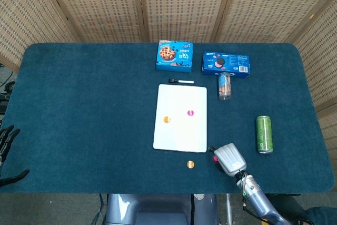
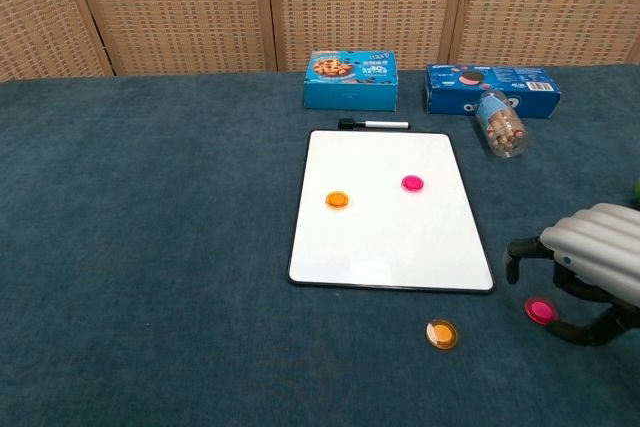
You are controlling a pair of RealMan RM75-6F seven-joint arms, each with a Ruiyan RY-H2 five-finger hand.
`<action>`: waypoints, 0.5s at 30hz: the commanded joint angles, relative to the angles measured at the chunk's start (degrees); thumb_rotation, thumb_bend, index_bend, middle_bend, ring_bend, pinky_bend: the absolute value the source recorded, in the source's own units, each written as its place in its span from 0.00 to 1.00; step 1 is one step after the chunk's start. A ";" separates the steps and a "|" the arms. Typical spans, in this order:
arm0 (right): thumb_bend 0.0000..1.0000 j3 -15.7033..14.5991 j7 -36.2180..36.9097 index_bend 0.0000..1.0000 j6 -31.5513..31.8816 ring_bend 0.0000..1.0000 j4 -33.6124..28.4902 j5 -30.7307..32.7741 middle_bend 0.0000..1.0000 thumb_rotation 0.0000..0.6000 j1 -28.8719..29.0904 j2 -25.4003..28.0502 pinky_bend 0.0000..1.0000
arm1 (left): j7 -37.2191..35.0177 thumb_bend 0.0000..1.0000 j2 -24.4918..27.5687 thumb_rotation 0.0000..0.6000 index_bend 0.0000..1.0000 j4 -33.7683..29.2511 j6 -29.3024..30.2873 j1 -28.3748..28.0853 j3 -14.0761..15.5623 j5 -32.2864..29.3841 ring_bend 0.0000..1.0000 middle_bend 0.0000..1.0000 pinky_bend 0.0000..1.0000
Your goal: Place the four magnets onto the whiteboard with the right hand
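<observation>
- Presently, the right hand [image 2: 590, 272] is positioned over the pink magnet [image 2: 541, 310] on the cloth, fingers spread, nothing gripped;
- two magnets are seen on the whiteboard [image 2: 391, 247]; an orange magnet [image 2: 441, 333] lies below it;
- the left hand [image 1: 6, 140] is seen at the table edge, fingers apart.

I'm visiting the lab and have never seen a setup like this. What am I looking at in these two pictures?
A two-armed robot with humanlike hands sits at a blue table. One camera looks down from its head, one looks forward from its chest. On the whiteboard lie an orange magnet and a pink magnet. Two more wait on the cloth: a loose orange magnet and a loose pink magnet, which the right hand hovers over with open fingers, holding nothing. The left hand idles at the edge.
</observation>
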 commanded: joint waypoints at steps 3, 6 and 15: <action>0.34 0.21 -0.49 0.37 -0.50 0.94 0.34 0.17 0.95 1.00 -0.18 -0.32 1.00 | -0.26 0.00 0.07 1.00 0.00 0.02 0.07 0.04 0.03 0.03 0.00 0.00 0.00; 0.34 0.24 -0.64 0.37 -0.74 0.94 0.60 0.17 0.95 1.00 -0.32 -0.48 1.00 | -0.42 0.00 0.12 1.00 0.00 0.07 0.10 0.04 0.02 0.04 0.00 0.00 0.00; 0.34 0.41 -0.16 0.37 -1.58 0.94 2.36 0.00 0.95 1.00 -0.81 -1.62 1.00 | -0.67 0.00 0.19 1.00 0.00 0.09 0.02 0.01 0.03 -0.02 0.00 0.00 0.00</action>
